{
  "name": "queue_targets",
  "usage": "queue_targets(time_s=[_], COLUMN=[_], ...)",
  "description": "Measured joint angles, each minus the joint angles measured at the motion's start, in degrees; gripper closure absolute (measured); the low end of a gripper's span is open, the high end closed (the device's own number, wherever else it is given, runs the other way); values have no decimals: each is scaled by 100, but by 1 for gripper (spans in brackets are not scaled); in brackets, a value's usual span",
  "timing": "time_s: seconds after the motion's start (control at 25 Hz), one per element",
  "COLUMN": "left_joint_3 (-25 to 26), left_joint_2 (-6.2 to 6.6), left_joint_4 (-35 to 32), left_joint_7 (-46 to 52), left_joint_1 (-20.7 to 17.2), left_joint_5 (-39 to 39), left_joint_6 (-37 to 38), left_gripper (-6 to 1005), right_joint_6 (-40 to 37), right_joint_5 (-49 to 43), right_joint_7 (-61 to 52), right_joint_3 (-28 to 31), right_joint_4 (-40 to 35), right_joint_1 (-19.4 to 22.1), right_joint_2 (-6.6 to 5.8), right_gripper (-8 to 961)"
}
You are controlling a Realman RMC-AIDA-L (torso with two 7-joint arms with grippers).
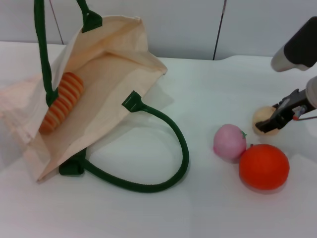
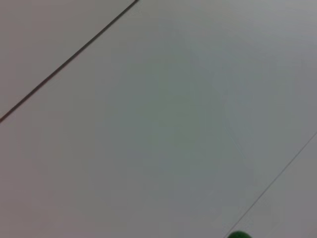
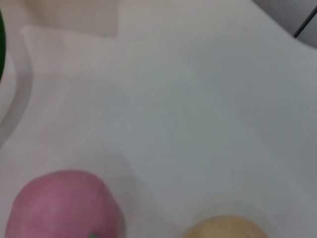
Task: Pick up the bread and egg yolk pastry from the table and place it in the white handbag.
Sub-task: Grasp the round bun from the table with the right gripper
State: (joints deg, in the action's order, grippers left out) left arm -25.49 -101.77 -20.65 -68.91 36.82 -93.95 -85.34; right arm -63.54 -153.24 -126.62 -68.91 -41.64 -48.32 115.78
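The white handbag (image 1: pixel 114 99) lies on its side at the left of the table, mouth open toward me. The striped orange and cream bread (image 1: pixel 62 101) rests inside it. One dark green handle rises out of the top of the head view; a green scrap of it (image 2: pixel 239 234) shows in the left wrist view. At the right sits the tan egg yolk pastry (image 1: pixel 261 117), also seen in the right wrist view (image 3: pixel 225 227). My right gripper (image 1: pixel 273 121) is down at the pastry, its dark tip lying across the near side. The left gripper is out of view.
A pink peach-like ball (image 1: pixel 229 141) and a larger orange ball (image 1: pixel 264 166) sit touching each other just in front of the pastry. The bag's other green handle (image 1: pixel 168 144) loops across the table's middle. A wall stands behind the table.
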Motion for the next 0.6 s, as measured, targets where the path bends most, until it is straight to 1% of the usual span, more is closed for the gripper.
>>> queue_targets(time_s=[0.12,0.2,0.4,0.52,0.6], left_joint_3=[-1,-20,-67,-76,-77], left_joint_2=[0,0,0,-41,-70], left_joint_4=[17,89,126,129,130], left_joint_7=[0,0,2,37,50], left_joint_1=[1,49,153,264,330], left_joint_5=[0,53,161,334,408], left_joint_6=[0,-14,-65,-129,-235], left_gripper=[786,785,784,783,782], right_joint_6=[-2,-96,-383,-584,-715], right_joint_5=[75,276,668,946,1288], right_joint_7=[-16,-8,42,160,332], right_joint_3=[35,76,2,-99,-231], right_joint_4=[-485,-1029,-2055,-2584,-2843], right_joint_1=[231,496,997,1232,1361], right_joint_2=[19,26,35,58,63], right_gripper=[273,276,290,302,310])
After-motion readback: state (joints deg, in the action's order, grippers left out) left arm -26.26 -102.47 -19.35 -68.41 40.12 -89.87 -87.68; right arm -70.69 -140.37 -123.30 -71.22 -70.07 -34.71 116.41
